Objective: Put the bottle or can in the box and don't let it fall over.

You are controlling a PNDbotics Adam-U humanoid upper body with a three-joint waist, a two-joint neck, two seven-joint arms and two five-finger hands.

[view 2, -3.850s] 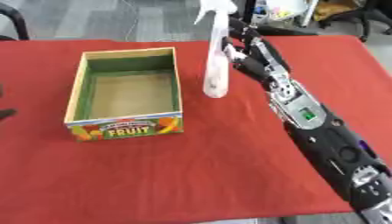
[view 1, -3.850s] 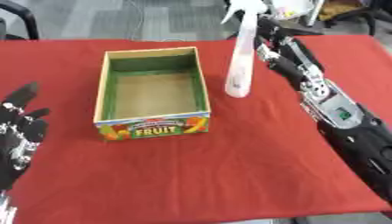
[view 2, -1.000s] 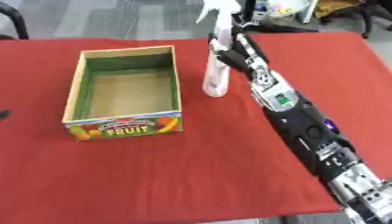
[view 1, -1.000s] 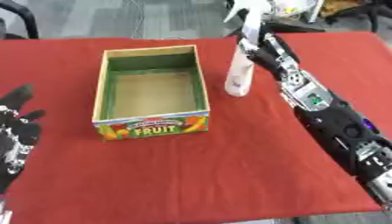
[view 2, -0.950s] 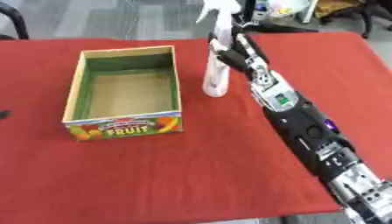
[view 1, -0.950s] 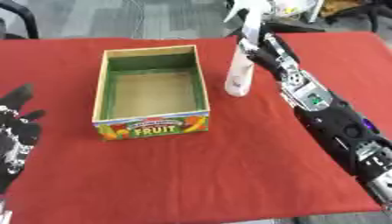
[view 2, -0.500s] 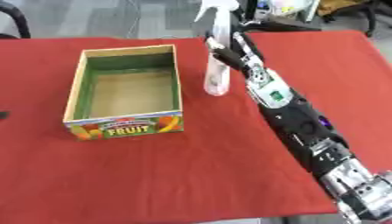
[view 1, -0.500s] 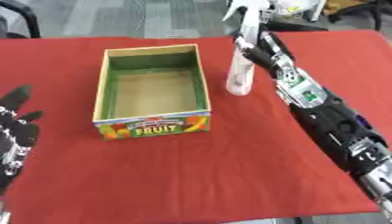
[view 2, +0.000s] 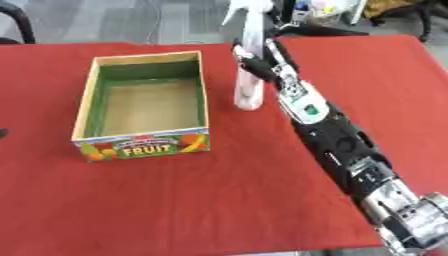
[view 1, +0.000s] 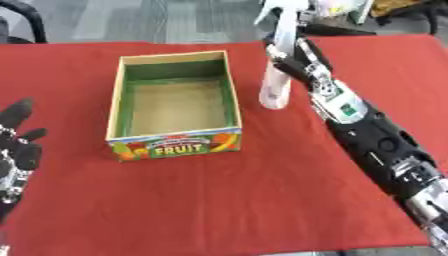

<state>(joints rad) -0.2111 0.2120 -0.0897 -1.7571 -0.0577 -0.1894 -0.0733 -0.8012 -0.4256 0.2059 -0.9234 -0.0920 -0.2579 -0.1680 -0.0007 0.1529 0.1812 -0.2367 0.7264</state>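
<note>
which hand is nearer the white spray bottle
Right. The right hand is at the white spray bottle, fingers curled around it. The left hand rests open near the lower left, left of the box.

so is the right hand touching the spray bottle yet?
Touching. In the left eye view the right hand sits against the upright spray bottle, its fingers curled onto the bottle's side, no gap showing.

White spray bottle (view 1: 278, 70), red tablecloth (view 1: 262, 190), green-lined box (view 1: 175, 105) with fruit print, black hand (view 1: 16, 150)
</note>
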